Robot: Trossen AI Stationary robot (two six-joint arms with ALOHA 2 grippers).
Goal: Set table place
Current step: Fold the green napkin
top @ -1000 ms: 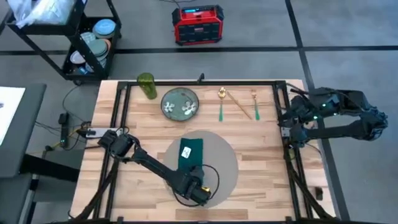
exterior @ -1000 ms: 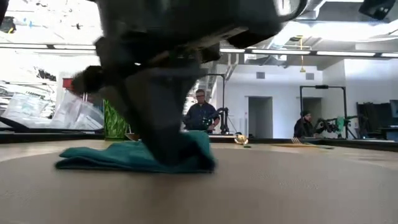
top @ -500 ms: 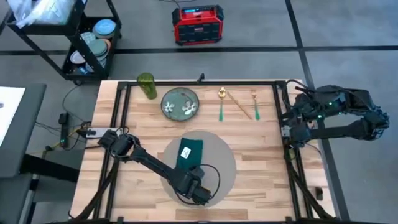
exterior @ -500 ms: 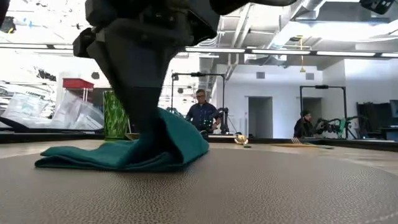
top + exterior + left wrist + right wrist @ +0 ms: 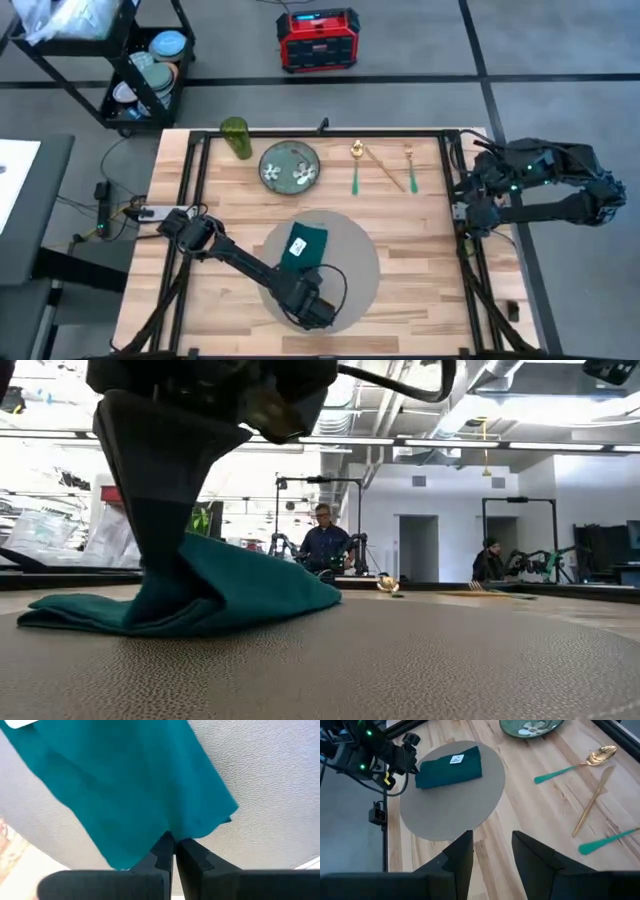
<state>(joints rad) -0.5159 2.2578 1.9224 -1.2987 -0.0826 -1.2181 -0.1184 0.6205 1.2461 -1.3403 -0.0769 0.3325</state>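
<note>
Butcher-block table point(image 5: 420, 240) carries your grey placemat point(image 5: 365, 262) near its front edge, and on it the folded teal napkin point(image 5: 300, 245). Your left gripper point(image 5: 173, 851) is clamped together on the napkin's near short edge, so the cloth's long axis runs straight away from the claw toward the green plate point(image 5: 290, 165). Your right gripper point(image 5: 492, 851), fingers apart, waits well off at the table's right edge, so the left arm is the nearer one.
</note>
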